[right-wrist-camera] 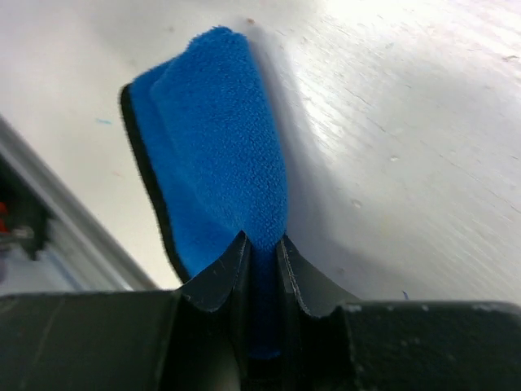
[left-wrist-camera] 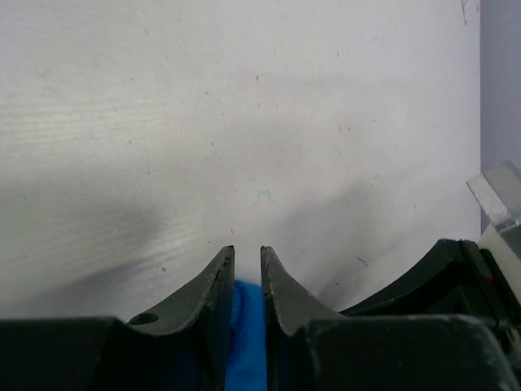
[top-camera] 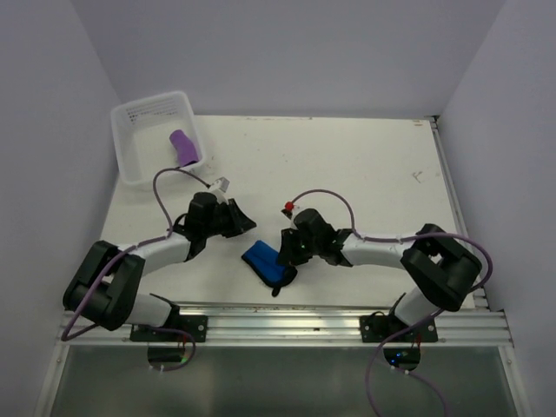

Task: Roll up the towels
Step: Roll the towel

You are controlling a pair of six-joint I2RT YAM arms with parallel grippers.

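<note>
From above, the blue towel [top-camera: 268,263] lies folded near the desk's [top-camera: 365,174] front edge, between both arms; a rolled purple towel [top-camera: 183,148] sits in the clear tub [top-camera: 126,143]. Left wrist: the left gripper [left-wrist-camera: 247,251] is slightly parted, with blue cloth beyond the gap; it does not hold it. Right wrist: the right gripper [right-wrist-camera: 262,240] pinches the blue towel's edge, and a dark rim shows

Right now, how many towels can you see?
2: the purple towel in the tub; the blue towel on the table, pinched by the right gripper. Others may be hidden.
</note>
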